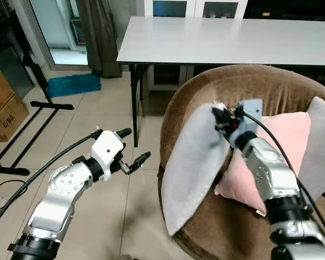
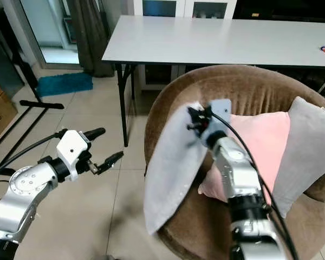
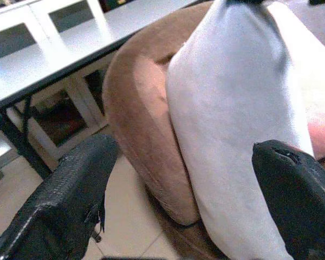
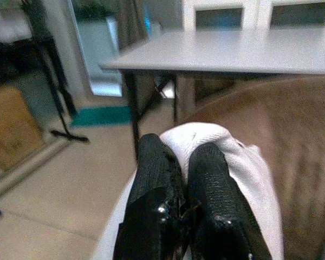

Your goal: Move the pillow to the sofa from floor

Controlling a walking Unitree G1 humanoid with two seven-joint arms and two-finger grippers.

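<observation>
The right pincer [image 1: 221, 116] is clamped on the top corner of a grey pillow [image 1: 192, 165], its 2 black fingers [image 4: 206, 179] pressed together with a fold of the pale fabric pinched between them. The pillow hangs from that grip against the left arm of a brown round sofa chair [image 1: 244, 81], its top at the chair's rim and its lower end drooping down the chair's front edge, off the floor [image 1: 97, 108]. The right arm rises from the lower right of the head views, over the seat, with a black cable running along it.

On the seat, just right of the held pillow, a pink cushion [image 1: 284, 141] leans against the backrest, and a second grey cushion [image 1: 319, 135] stands beside it at the far right, touching it.

The left pincer [image 1: 132, 146] is held out over the tiled floor to the left of the chair, its 2 fingers spread wide apart with nothing between them. In its wrist view the fingers frame the hanging pillow and the chair's brown side, near but not touching.

Behind the chair stands a long white desk [image 1: 227, 38] on black legs, with white cabinets behind it. Further left are a brown curtain [image 1: 100, 32], a teal mat [image 1: 73, 84] on the floor, the black base of a stand [image 1: 43, 108] and a cardboard box [image 1: 5, 108] at the left edge.
</observation>
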